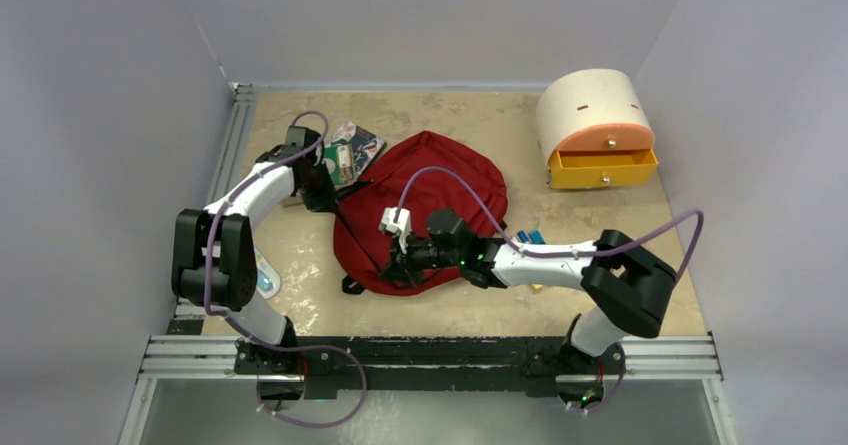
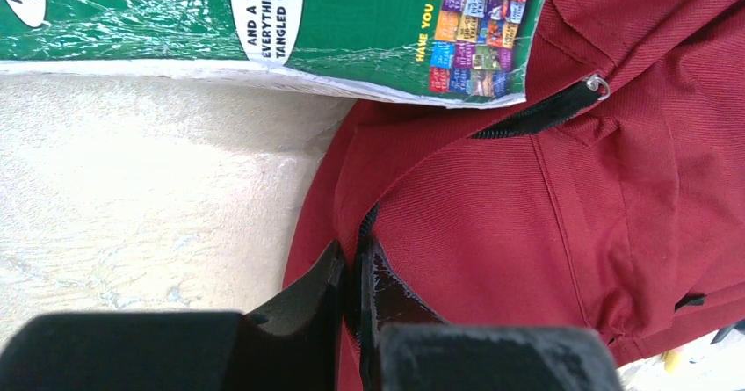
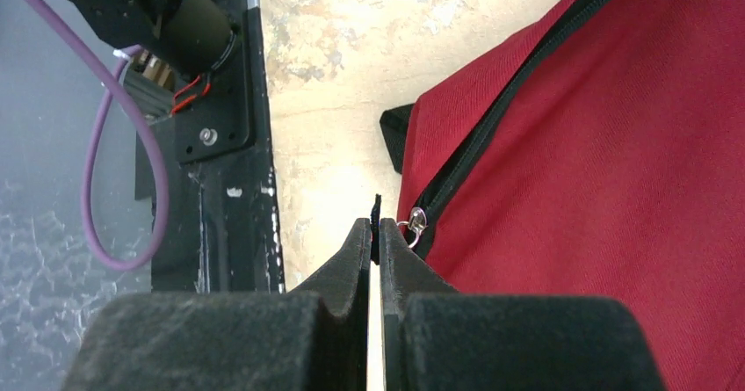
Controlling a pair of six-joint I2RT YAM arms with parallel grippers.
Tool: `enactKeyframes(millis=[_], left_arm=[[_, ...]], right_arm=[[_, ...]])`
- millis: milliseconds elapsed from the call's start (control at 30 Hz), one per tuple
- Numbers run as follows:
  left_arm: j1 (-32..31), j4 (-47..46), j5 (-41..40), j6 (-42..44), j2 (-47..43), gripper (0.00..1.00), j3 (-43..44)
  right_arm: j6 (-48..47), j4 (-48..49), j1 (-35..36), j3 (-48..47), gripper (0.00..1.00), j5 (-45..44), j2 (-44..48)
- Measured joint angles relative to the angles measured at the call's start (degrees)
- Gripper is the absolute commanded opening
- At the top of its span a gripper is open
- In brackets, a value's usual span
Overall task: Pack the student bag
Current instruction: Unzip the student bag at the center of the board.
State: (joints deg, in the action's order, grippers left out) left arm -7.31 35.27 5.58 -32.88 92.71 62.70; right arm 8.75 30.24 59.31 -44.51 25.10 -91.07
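Observation:
The dark red student bag (image 1: 440,190) lies flat in the middle of the table, its black zipper closed along the edge. My left gripper (image 1: 326,201) is at the bag's left edge. In the left wrist view it (image 2: 354,255) is shut on a fold of red fabric at the black zipper seam (image 2: 367,224). My right gripper (image 1: 396,261) is at the bag's near-left corner. In the right wrist view it (image 3: 375,228) is shut on the black pull tab (image 3: 376,206) of the zipper, beside the silver slider ring (image 3: 415,222). A green book (image 1: 351,151) lies against the bag's far-left side.
A cream-and-orange rounded drawer box (image 1: 597,130) stands at the back right with its yellow drawer out. A small blue item (image 1: 531,237) lies by the right arm. A light card (image 1: 266,277) lies under the left arm. The black rail (image 3: 224,145) runs close to the right gripper.

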Motion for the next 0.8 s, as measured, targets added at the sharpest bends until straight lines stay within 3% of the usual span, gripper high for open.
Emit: enactKeyframes(millis=[300,333,433,500,600,800], left_arm=[[1.55,0.00,0.96,0.61,0.61,0.00,0.11],[1.70,0.00,1.18,0.63,0.61,0.04,0.11],[2.10,-0.20,1.97,0.55,0.42,0.34,0.09],[2.36,-1.92,2.56,0.63,-1.07,0.47,-0.63],[3.17,-3.91,3.87,-0.26,-6.60,0.54,-2.80],[3.43,-2.12,5.99,-4.59,-24.92,0.54,-8.02]], right_arm=[[-4.76,-9.94,0.00,0.94,0.00,0.76,6.08],[-4.79,-10.56,0.00,0.94,0.00,0.98,6.40],[-3.67,-11.54,0.04,0.94,0.00,1.01,7.15],[-1.88,-11.45,0.04,0.94,0.00,0.94,7.13],[1.29,-11.41,0.22,0.44,0.00,-0.04,6.05],[7.39,-9.18,0.31,-3.41,0.00,-1.86,0.79]])
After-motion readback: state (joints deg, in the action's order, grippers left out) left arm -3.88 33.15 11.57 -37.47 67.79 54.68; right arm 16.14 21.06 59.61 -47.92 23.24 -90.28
